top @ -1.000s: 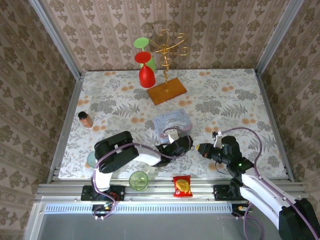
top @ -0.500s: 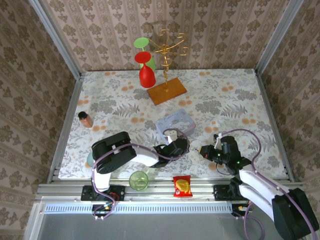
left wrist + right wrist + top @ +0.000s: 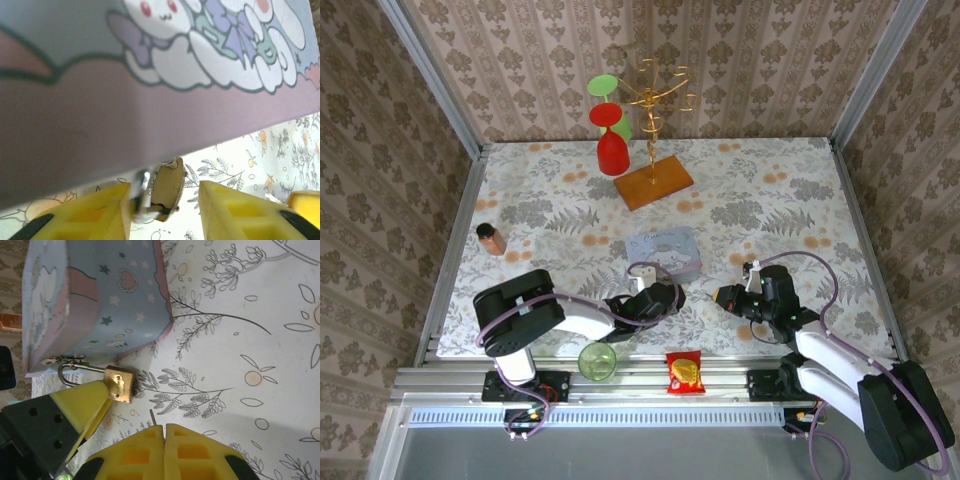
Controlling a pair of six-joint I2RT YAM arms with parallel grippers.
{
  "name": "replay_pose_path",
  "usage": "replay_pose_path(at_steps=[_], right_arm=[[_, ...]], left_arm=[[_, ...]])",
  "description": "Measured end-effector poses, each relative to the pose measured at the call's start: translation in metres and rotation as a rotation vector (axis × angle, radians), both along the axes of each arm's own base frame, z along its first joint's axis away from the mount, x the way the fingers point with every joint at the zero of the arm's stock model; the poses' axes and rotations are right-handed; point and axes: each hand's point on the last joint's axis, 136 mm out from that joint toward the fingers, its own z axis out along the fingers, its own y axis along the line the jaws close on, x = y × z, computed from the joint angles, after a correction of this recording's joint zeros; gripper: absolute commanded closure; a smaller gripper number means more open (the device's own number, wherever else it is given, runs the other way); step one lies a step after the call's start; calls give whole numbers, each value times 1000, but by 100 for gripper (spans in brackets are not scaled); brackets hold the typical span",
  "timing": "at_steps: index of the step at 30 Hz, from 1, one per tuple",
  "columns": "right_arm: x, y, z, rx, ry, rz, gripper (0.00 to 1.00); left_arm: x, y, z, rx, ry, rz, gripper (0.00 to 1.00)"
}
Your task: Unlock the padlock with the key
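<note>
Padlock (image 3: 121,383): small brass-gold block with a thin silver U-shaped shackle. It hangs at the lower front edge of the tin box (image 3: 100,305), just outside the box wall. The body is tilted.
Shackle: runs from the padlock body back to the small metal hasp on the tin box and hooks through it. Whether it is latched cannot be told.
Key (image 3: 152,417): slim grey-silver sliver; a short tip projects from the right gripper. It is near the tin box's lower corner, just beside the padlock and apart from it.
Right gripper (image 3: 164,427): yellow pads pressed together, pinching the key. It is low over the tabletop (image 3: 240,340), near the tin box's front.
Left gripper (image 3: 164,192): fingers spread, with the padlock between them, right under the tin box wall. One finger (image 3: 100,210) lies against the shackle side; a gap shows on the other side.
Tin box: pastel blue and pink with cartoon rabbit print, stars and a heart. It rests on the floral tabletop.
</note>
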Motion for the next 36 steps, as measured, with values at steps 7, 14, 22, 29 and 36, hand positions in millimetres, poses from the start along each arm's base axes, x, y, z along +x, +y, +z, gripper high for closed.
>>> replay_pose_path(at_steps=[7, 14, 22, 29, 36], right_arm=[[-1, -1, 4, -3, -19, 5, 100], [-1, -3, 17, 0, -66, -6, 100], [-7, -8, 16, -5, -86, -24, 100], [-14, -8, -2, -2, -24, -26, 100], [-15, 4, -8, 62, 42, 6, 100]], left_arm=[[3, -12, -4, 151, 1, 44, 49], [8, -16, -11, 301, 88, 174, 50], [10, -9, -16, 271, 69, 215, 93], [9, -10, -15, 232, 50, 185, 94], [6, -10, -10, 39, 13, 84, 100]])
